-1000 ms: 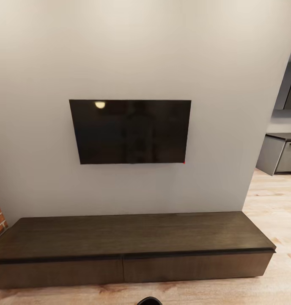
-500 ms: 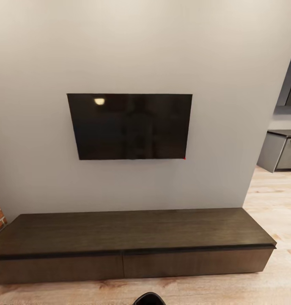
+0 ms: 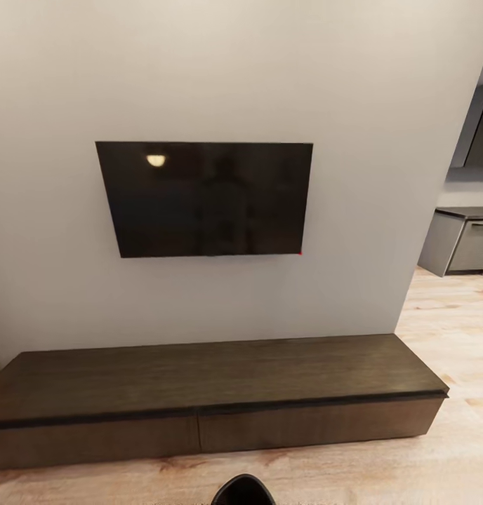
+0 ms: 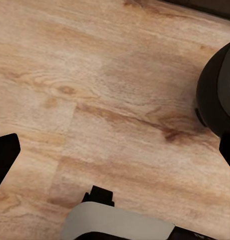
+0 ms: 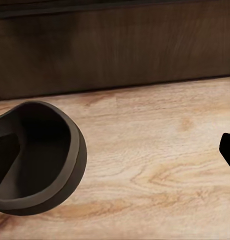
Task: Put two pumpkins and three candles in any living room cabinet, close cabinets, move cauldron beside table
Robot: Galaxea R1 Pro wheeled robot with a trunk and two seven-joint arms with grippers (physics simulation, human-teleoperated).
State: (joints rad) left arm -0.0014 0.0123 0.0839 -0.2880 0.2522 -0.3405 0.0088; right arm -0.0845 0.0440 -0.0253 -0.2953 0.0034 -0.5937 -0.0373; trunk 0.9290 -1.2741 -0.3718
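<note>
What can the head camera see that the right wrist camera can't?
Head view: a black TV on a pale wall, the cabinet's long top, and grey units in a room to the right. Right wrist view: the hollow inside of a dark round pot, likely the cauldron, on the floor. Both show the dark-brown cabinet, shut, and the wooden floor.

Open floor in front of a shut cabinet, one dark vessel in the way

The long, low dark-brown wooden cabinet [image 3: 213,396] runs along the pale grey wall [image 3: 220,70], its flat drawer fronts shut flush and its top bare beneath the black wall-mounted screen [image 3: 206,200]. The light wood-plank floor [image 3: 452,330] lies open past the cabinet's right end. A dark round hollow vessel [image 5: 37,157], possibly the cauldron, sits on the planks just before the cabinet front.
</note>
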